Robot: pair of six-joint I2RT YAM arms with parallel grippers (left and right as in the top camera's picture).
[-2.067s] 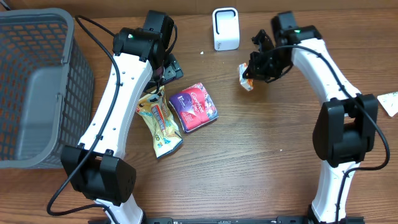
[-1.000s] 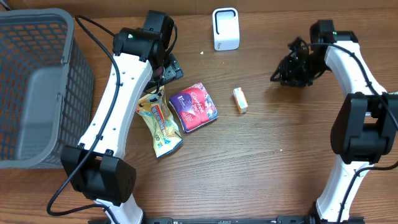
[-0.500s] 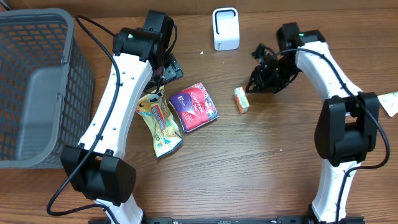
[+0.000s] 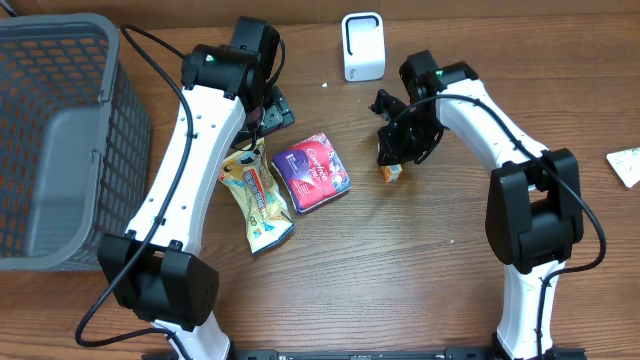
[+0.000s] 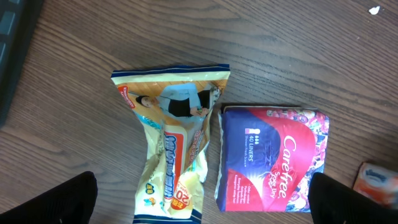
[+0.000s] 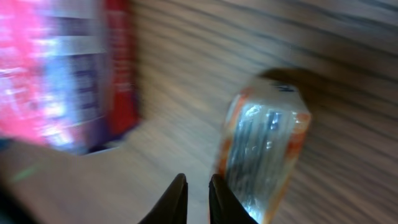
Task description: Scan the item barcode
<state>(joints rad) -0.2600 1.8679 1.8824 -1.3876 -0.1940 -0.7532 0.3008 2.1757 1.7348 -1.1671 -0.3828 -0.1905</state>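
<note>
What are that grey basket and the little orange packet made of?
Grey basket: likely moulded plastic, matte, with a uniform grid of holes. Little orange packet: apparently thin glossy plastic film; light glints off its wrinkled wrap.

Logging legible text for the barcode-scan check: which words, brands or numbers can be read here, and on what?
"Carefree": on the purple pack, left wrist view.
"40 LINERS": smaller print on the same pack.
Yellow snack bag: "20" near its lower end; much of the other print too creased to read.
Small orange packet: blurred, unreadable.
White scanner: no readable text.
</note>
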